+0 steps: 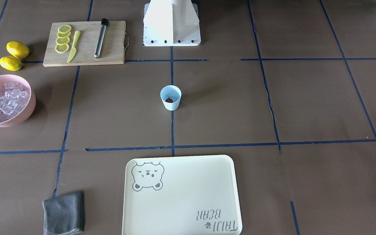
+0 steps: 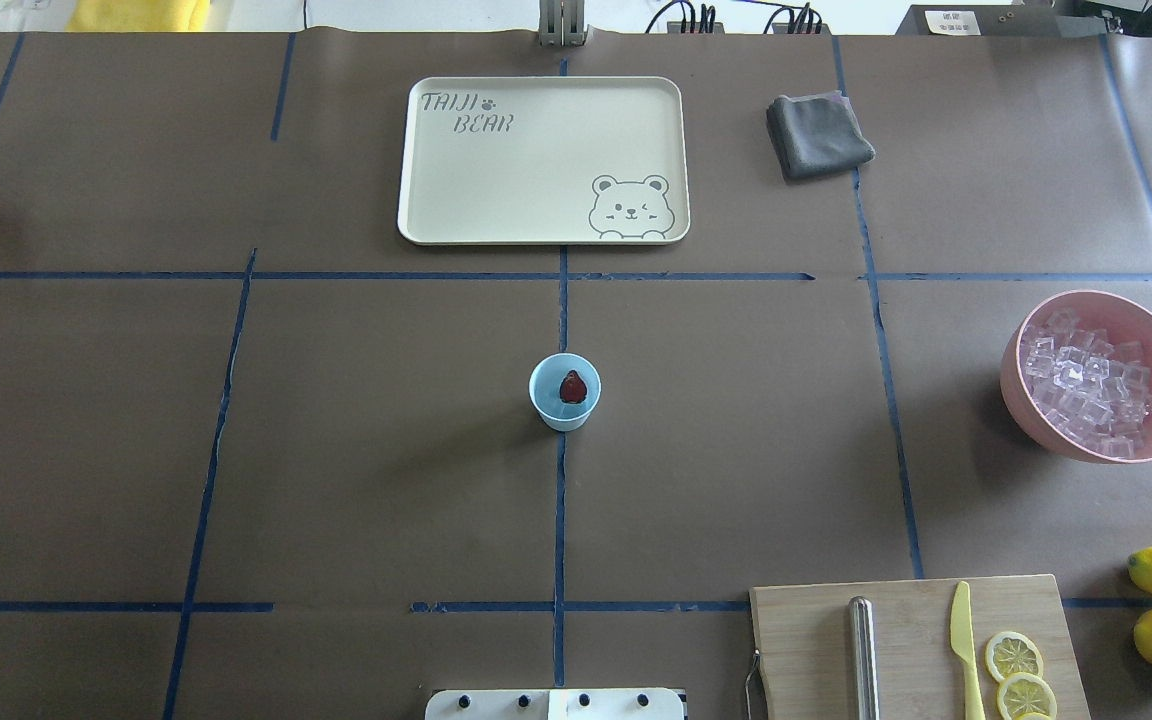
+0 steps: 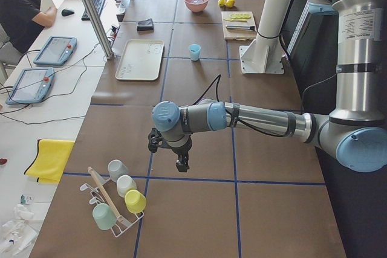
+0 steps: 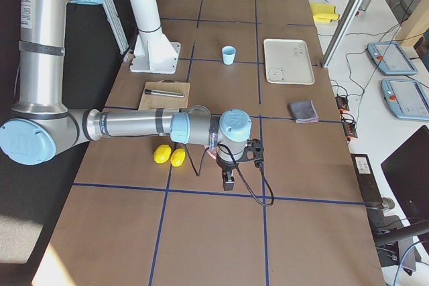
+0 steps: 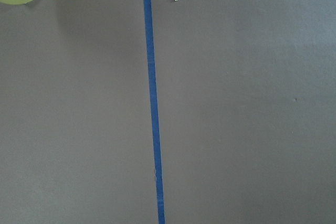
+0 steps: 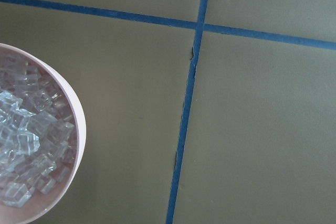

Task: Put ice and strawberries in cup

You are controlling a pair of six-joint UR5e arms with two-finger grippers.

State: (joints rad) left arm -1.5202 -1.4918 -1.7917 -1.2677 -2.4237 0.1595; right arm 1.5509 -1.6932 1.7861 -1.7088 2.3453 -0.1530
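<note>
One strawberry (image 1: pixel 169 100) lies inside the light blue cup (image 1: pixel 171 105), which stands upright at mid-table in the front-facing view. The ice (image 1: pixel 5 101) sits heaped in the pink bowl (image 1: pixel 29 111), well apart from it. By my reading the task is half done, with the ice left to add.

Overhead: brown table (image 2: pixel 336 450) gridded with blue tape, a cream tray (image 2: pixel 536 150) beyond the cup, no arms.

Left side view: the left gripper (image 3: pixel 181 166) hangs far from the cup, jaws impossible to judge. An operator (image 3: pixel 21 4) sits at a desk.

Right side view: the right gripper (image 4: pixel 228 184) hangs near the bowl, jaws equally unclear.

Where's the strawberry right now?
Overhead view: the strawberry lies inside the light blue cup at table centre, on the middle tape line, between the cream tray and the robot base.
</note>
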